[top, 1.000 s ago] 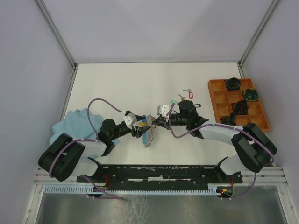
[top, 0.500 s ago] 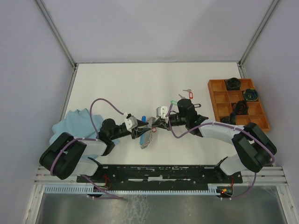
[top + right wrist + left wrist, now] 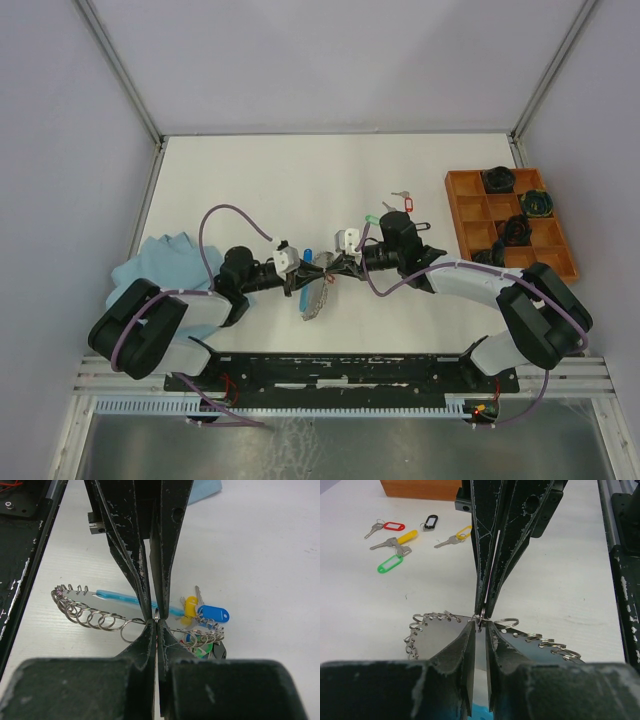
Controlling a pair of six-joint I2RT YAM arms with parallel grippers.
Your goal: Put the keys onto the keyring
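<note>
The keyring [image 3: 316,298] is held up above the white table between the arms, a thin loop [image 3: 95,615] strung with small split rings and a blue sleeve [image 3: 120,596]. Keys with blue [image 3: 214,613] and yellow [image 3: 190,605] tags hang on it. Loose keys with red [image 3: 394,526], green [image 3: 389,564], yellow [image 3: 406,536] and black [image 3: 430,521] tags lie beyond. My right gripper [image 3: 156,621] is shut on a small split ring [image 3: 480,621] at the loop. My left gripper [image 3: 481,625] faces it tip to tip, its jaws a narrow gap apart around that same ring.
An orange compartment tray [image 3: 500,200] with dark coiled bundles [image 3: 497,180] stands at the right. A blue cloth [image 3: 160,255] lies at the left beside the left arm. The loose keys [image 3: 400,205] sit just behind the right wrist.
My left gripper has slid right to meet the right gripper's tips and has narrowed its jaws around the small ring. The right gripper has stayed shut in place.
</note>
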